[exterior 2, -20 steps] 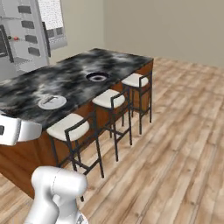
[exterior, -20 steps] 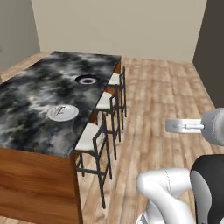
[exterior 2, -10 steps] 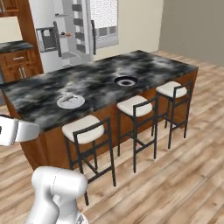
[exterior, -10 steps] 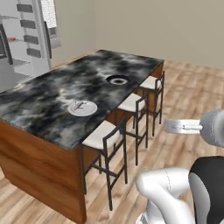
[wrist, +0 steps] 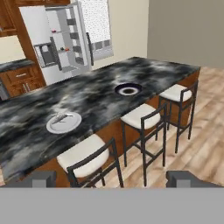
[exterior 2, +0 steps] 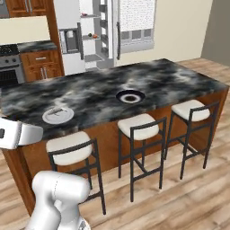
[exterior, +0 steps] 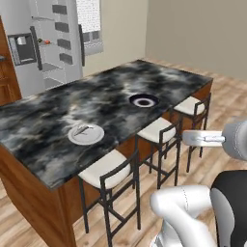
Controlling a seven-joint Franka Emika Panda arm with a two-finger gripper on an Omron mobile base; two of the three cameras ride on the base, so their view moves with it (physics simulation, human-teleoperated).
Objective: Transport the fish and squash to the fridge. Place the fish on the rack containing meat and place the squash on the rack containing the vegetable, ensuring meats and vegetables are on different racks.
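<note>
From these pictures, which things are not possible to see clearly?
- Squash: the dark-blue plate looks bare; no orange ball is identifiable anywhere.
- Fish: a thin grey sliver on the pale plate, too small for head or tail.
- Fridge: door open, but shelf items are tiny specks in every view; meat versus vegetable rack unreadable.
</note>
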